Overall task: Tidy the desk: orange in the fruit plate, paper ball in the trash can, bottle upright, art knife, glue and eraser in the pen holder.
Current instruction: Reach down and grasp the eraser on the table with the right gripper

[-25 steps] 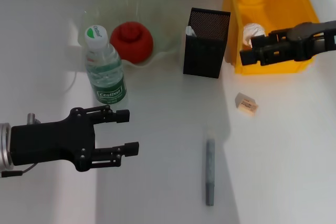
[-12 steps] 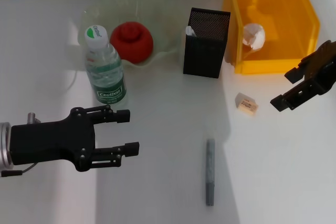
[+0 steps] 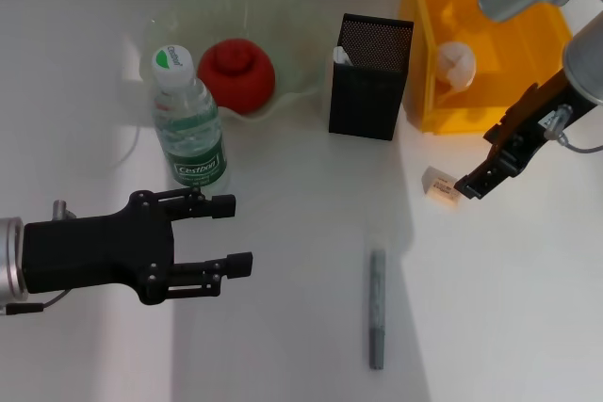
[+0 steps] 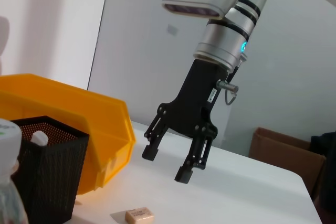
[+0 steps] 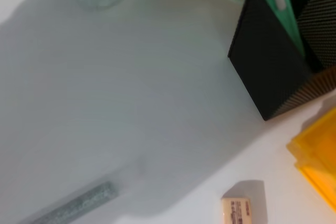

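You are working on a plain white desk (image 3: 283, 214) with a pale wall behind it. The left gripper (image 3: 231, 233) hovers low over bare desk with its fingers spread and nothing in them, parked clear of the work. A little nearer you lies the grey art knife (image 3: 377, 308), flat and not yet collected. Beyond it, the right gripper (image 3: 476, 181) hangs just above the eraser (image 3: 440, 185), jaws apart and empty, lined up for what looks like the next pick. The bottle (image 3: 188, 124) already stands upright. Farther back, the pen holder (image 3: 369, 77) has something white poking out, probably the glue. The orange (image 3: 236, 72) sits in the fruit plate (image 3: 301, 35), and the paper ball (image 3: 455, 63) rests in the trash can (image 3: 490, 44).
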